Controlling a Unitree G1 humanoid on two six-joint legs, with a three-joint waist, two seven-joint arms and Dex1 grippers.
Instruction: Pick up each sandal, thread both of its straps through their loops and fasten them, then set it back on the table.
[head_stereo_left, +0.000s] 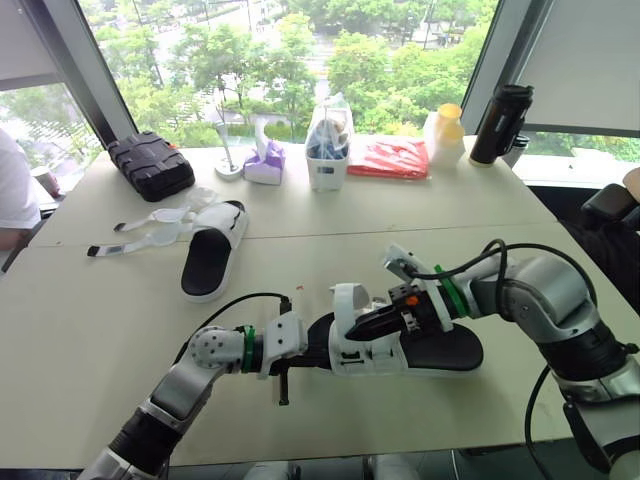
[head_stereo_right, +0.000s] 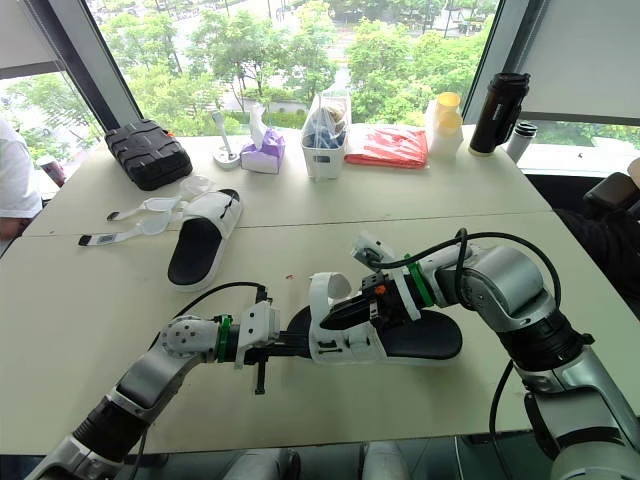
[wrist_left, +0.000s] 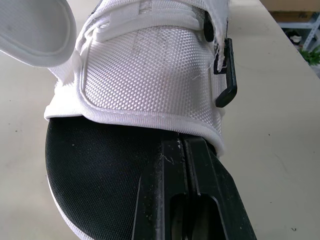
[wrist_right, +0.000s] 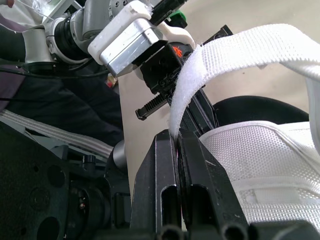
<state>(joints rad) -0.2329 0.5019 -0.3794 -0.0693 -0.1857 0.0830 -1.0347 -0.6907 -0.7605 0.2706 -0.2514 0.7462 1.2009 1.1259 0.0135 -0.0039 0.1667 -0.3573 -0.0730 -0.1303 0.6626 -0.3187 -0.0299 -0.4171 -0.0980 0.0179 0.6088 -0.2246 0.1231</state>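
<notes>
Left wrist view | left tool (wrist_left: 185, 145) tips hidden under sandal (wrist_left: 150, 75) upper

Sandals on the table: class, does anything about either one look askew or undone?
Yes. The far sandal lies with its straps splayed loose across the table, unfastened. On the near sandal, one strap sticks up free, pinched in the right tool.

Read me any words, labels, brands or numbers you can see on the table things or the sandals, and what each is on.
No text is legible in any view.
Flat red packet: any print too small to read.
Purple tissue box: too small to read.
Black insulated bottle: no readable label.
White mesh sandal upper: no print seen.
</notes>
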